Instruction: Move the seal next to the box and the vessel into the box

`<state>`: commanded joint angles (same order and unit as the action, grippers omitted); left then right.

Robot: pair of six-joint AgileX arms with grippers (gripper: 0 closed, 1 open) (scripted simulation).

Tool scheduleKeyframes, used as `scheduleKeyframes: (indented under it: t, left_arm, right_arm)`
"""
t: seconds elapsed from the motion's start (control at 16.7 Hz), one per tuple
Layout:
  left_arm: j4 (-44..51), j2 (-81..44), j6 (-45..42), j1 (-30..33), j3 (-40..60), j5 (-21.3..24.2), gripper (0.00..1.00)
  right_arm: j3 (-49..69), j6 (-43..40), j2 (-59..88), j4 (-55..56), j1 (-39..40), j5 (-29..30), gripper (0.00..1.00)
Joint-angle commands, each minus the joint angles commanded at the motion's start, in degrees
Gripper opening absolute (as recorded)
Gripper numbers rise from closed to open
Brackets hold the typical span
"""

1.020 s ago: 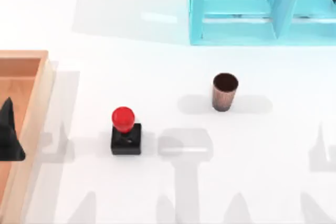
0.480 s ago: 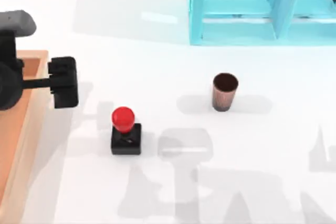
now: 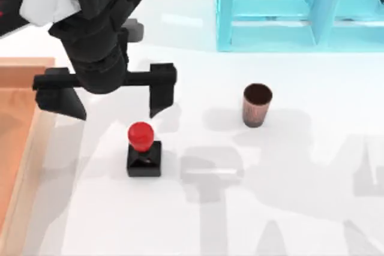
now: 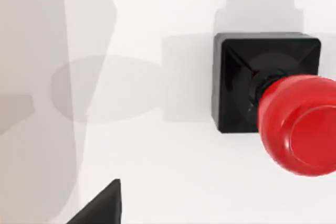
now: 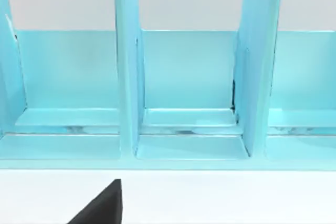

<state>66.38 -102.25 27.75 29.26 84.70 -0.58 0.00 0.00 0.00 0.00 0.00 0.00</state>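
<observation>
Left gripper (image 3: pixel 108 97), jaws spread wide, hovers just beyond the seal (image 3: pixel 143 150) on the table (image 3: pixel 288 208); next, descend and straddle its red knob.

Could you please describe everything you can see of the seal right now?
The seal is a small stamp: a glossy round red knob on a short dark neck, set in a black square block base. It stands upright on the white table, left of the vessel and right of the box. Nothing grips it; the open left gripper hovers just behind it.
</observation>
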Motion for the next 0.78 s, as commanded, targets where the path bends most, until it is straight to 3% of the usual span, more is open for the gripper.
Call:
scheduleKeyframes:
  t: [0.3, 0.78]
  left_arm:
    - [5.76, -9.09, 2.96, 2.94, 8.9, 0.56, 1.0]
    - [3.47, -9.74, 2.84, 2.81, 6.87, 0.58, 1.0]
  right_arm:
    - [0.0, 0.0, 0.0, 0.0, 0.0, 0.0, 1.0]
    - [0.0, 0.0, 0.0, 0.0, 0.0, 0.0, 1.0]
